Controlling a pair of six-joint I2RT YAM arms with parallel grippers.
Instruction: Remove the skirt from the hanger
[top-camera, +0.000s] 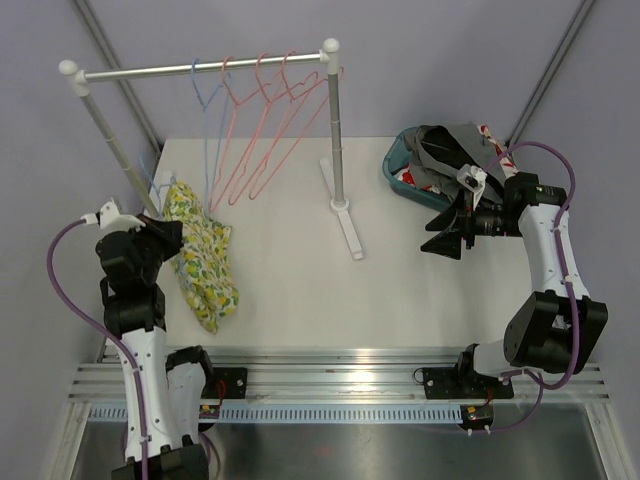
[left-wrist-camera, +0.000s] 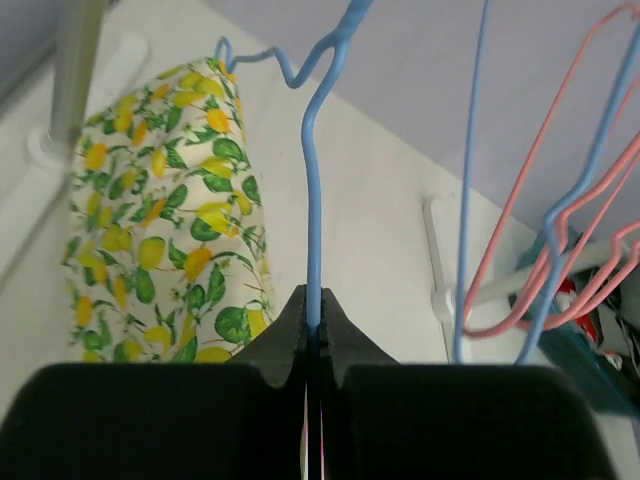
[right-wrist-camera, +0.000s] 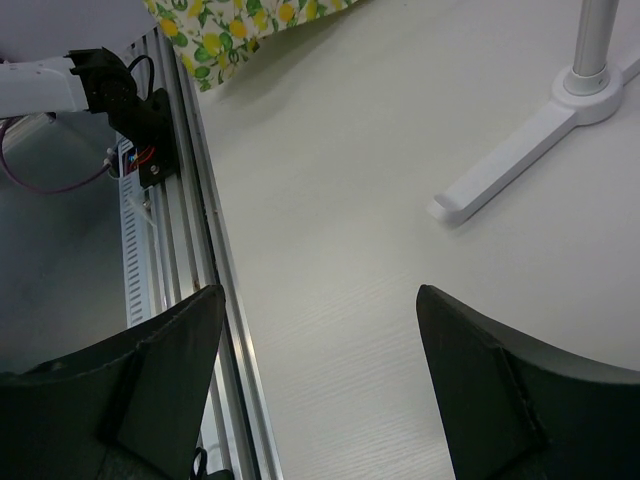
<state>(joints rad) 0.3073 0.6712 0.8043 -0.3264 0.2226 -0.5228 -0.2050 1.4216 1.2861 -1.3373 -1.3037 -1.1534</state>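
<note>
The left pincer (left-wrist-camera: 313, 322) is pressed tight on the thin wire of a blue hanger (left-wrist-camera: 311, 190). Its jaws all but touch, and the wire runs straight up out of them, just beside the left post of the rack (top-camera: 200, 68). From the grip the wire kinks over to one shoulder, which disappears into the waist of the lemon-print skirt (left-wrist-camera: 165, 230). The cloth drops from there and hangs free above the desk (top-camera: 300, 290) on the near side of that post. I cannot tell whether a clip or only the wire holds the waist. The right pincer (right-wrist-camera: 320, 330) stands wide and empty over bare desk to the right of the rack's right post, well apart from the skirt. The step in hand looks to be parting cloth from wire, and one arm alone would likely drag both along together. I would hold the left grip firm with the hanger raised and steady, so the waist hangs open to reach. The right arm can then come across past the rack's foot (right-wrist-camera: 540, 150) and pinch the waistband close to the hanger's shoulder, taking cloth only, never wire. The pull should run along the hanger's arm and away from the rack's left post, not straight down, so the fabric slides off instead of catching on the kink. The pink hangers (top-camera: 265, 130) dangle from the rack's rail nearby, and a high or wide sweep could tangle in them.
</note>
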